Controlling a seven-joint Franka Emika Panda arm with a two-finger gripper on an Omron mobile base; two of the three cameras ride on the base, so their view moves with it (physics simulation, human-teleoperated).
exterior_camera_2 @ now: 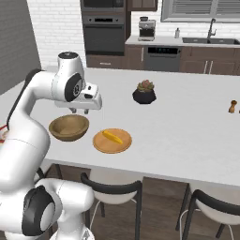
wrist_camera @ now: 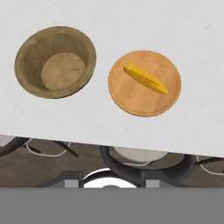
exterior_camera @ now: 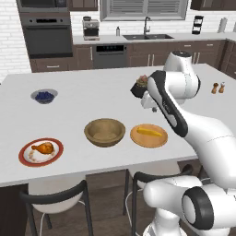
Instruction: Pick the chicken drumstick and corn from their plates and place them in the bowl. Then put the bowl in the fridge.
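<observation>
Resting on the tan wooden plate near the front edge of the white bench, the corn lay flat, a small yellow cob tapering to one end. Just beside that plate, apart from it, stood the wooden bowl, upright, with nothing inside. Farther along the same front edge, on the bowl's other side, the chicken drumstick lay on the white plate with the red rim, golden-brown, its thin bone end pointing away from the bowl.

The gripper hung above the bench, over the back of the bowl in the right base view, touching nothing. Its jaws held nothing; how far apart they stood I could not tell, since the tips were small and dark against the arm's own body.

Back from the plates, a small grey bowl of blueberries sat toward the far side of the bench, well apart from the drumstick plate. A dark pot with a succulent stood near the middle of the bench, and two small shakers stood together toward the far end. Dark-framed stools with pale seats were tucked under the front edge. Beyond the bench ran dark cabinets with a built-in wall oven, a coffee machine and a sink with a faucet.
</observation>
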